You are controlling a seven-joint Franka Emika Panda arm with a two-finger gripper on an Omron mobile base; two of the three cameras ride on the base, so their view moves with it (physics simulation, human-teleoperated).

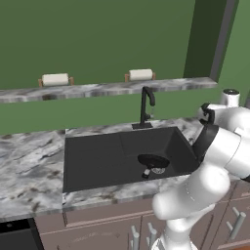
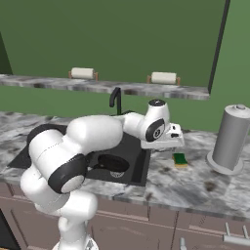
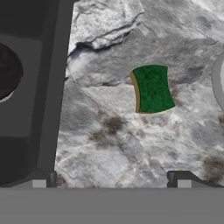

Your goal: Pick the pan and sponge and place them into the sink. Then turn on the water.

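The black pan lies inside the sink, near the drain, and it also appears from the other side as the pan in the sink. The sponge, yellow with a green top, rests on the counter just right of the basin. My gripper hovers above the counter between the sink's right rim and the sponge. In the hand view the gripper is open with nothing between its fingertips. The sponge lies ahead of it, slightly right. No water runs from the faucet.
A tall grey canister stands on the counter right of the sponge, and its base rim shows at the hand view's right edge. The sink wall and part of the pan lie to the left. Two stool backrests show behind the back ledge.
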